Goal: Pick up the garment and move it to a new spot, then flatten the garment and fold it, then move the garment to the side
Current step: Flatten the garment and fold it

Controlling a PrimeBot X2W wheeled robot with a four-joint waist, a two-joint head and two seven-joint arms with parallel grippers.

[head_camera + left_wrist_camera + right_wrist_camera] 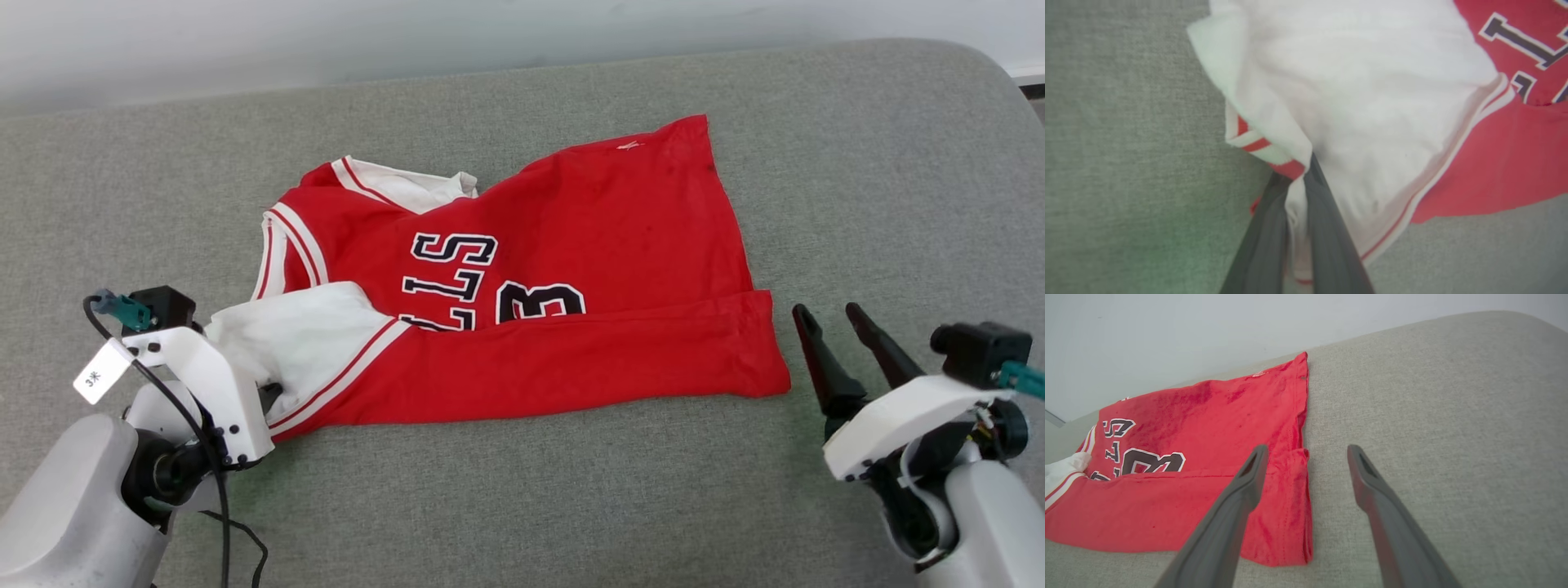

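**The garment on a grey woven cushion**

We see soft red knit, lettered "LLS" and "3", lying mid-cushion. At 8 o'clock the left gripper pinches its white sleeve; at 4 o'clock the right gripper stands spread, empty.

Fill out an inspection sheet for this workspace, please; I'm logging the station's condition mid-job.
Surface: grey woven padded surface, rounded far corner.
Job's things: garment, red jersey, lying partly folded, its near edge turned over the lettering.
Clutter: nothing seen.
Grippers: left gripper fingers shut on the white sleeve; right gripper open beside the hem corner.
Cables: black cable hangs by the left wrist, white tag attached.
Surroundings: pale wall behind.
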